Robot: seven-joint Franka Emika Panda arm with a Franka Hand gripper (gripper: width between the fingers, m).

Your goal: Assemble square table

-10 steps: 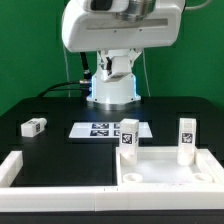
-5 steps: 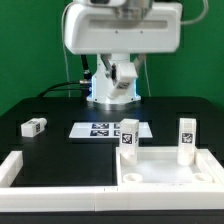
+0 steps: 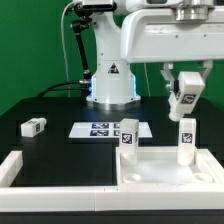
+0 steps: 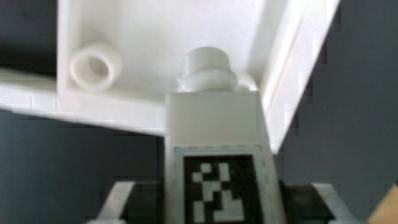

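Lying on its side at the exterior view's left, 1 loose leg (image 3: 35,126) rests on the black table (image 3: 60,148), well apart from the other parts. A low white border bar (image 3: 14,167) sits at the near left corner. Toward the middle, the marker board (image 3: 100,129) lies flat in front of the arm's base. Just to its right sits the tabletop (image 3: 165,172), its raised rim facing up. 2 legs stand upright at its far corners: the left standing leg (image 3: 128,133) and the right standing leg (image 3: 186,140). Above the right one hangs the tool (image 3: 183,100), clamped on the held leg (image 3: 186,92), which tilts in the air, apart from the leg below. In the wrist view the held leg (image 4: 217,130) sits between the 2 fingers (image 4: 125,203) with its tag toward the camera. Its rounded peg points at the tabletop (image 4: 151,35), beside a round hole (image 4: 93,67).
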